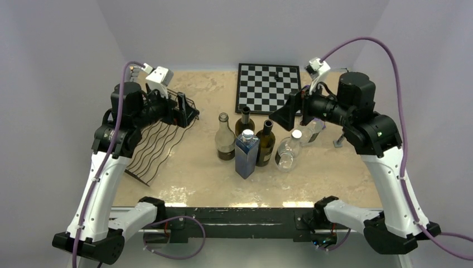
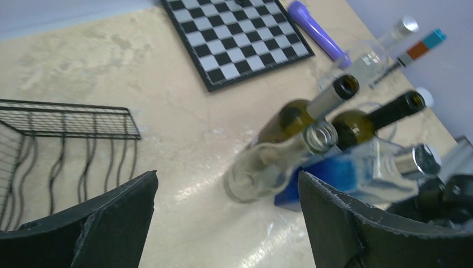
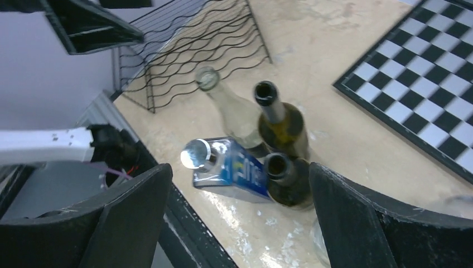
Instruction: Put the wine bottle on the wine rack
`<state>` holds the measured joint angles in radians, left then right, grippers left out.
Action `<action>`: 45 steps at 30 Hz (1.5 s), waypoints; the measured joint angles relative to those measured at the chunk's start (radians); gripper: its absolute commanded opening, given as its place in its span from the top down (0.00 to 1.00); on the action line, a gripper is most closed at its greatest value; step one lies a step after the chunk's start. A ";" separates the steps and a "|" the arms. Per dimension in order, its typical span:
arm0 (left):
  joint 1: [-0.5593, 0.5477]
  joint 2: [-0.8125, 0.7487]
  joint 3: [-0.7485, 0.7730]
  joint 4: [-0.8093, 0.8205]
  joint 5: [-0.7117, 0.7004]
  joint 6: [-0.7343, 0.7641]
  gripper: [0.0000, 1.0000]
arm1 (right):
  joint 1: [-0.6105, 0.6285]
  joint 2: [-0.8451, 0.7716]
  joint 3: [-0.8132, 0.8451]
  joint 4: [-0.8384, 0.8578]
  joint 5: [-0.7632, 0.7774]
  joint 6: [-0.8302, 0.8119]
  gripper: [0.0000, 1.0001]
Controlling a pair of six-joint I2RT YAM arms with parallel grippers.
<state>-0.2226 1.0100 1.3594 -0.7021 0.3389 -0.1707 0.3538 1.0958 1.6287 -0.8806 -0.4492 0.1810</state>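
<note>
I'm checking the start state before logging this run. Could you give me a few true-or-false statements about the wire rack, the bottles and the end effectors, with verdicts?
1. The black wire wine rack holds no bottle. True.
2. The blue square bottle with a silver cap lies on its side. False: it stands upright.
3. The left end effector is shut on a bottle. False: it is open and holds nothing; the two dark green glass wine bottles stand untouched.
4. The black-and-white chessboard lies farther from the arm bases than the bottles. True.
5. The right end effector is open and empty. True.
</note>
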 measured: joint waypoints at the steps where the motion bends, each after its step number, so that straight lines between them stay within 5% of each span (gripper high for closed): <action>1: 0.000 -0.006 -0.019 -0.001 0.039 0.004 0.01 | 0.041 0.004 0.000 0.012 0.001 -0.005 0.05; 10: -0.003 -0.111 -0.175 0.020 0.243 0.017 0.01 | 0.358 0.134 0.019 0.085 0.179 -0.055 0.18; 18: -0.009 -0.171 -0.233 0.045 0.285 0.017 0.01 | 0.540 0.222 0.043 0.011 0.358 -0.123 0.02; 39: -0.009 -0.241 -0.276 0.107 0.225 0.006 0.01 | 0.615 0.290 -0.078 -0.059 0.464 -0.067 0.18; 45: -0.009 -0.255 -0.278 0.113 0.203 0.006 0.01 | 0.630 0.286 -0.182 -0.028 0.538 -0.031 0.39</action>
<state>-0.2317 0.7547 1.0813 -0.5888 0.5423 -0.1646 0.9840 1.3823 1.4464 -0.9085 0.0891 0.1501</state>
